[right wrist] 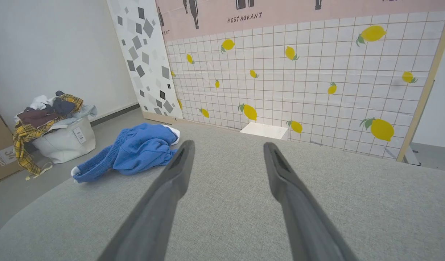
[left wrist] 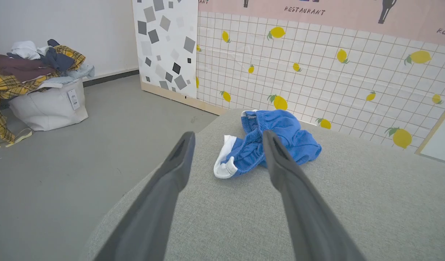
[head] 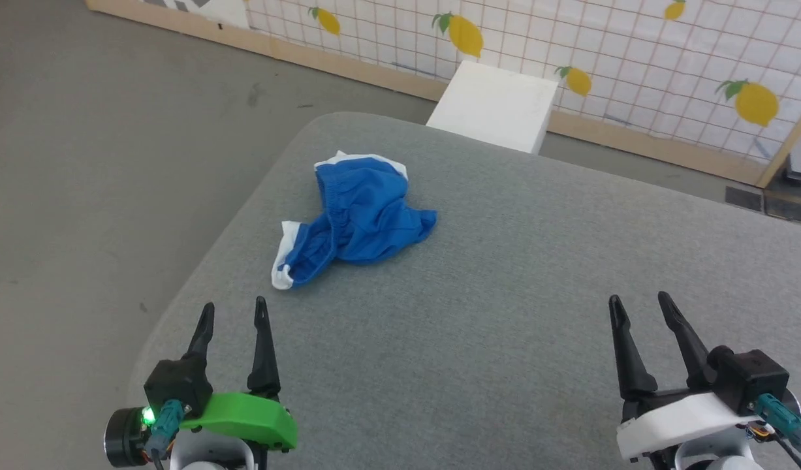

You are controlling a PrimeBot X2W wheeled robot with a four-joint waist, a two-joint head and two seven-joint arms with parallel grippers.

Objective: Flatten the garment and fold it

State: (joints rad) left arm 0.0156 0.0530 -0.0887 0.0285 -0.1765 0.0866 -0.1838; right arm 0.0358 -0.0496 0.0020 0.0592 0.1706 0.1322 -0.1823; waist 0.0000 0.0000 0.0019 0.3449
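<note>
1. The head view looks from high up, forward and down onto the grey surface (head: 504,274). The left gripper (head: 234,302) is at the frame's lower left and the right gripper (head: 638,296) at its lower right.
2. The left wrist view looks low along its own fingers (left wrist: 164,188), near the garment (left wrist: 298,141) at frame centre.
3. The right wrist view faces much the same way, with the garment farther off at centre left.
4. Both wrist views share the laundry bag (left wrist: 48,105) at the left edge. All three views share the garment, the surface and the lemon wall (right wrist: 316,90).
</note>
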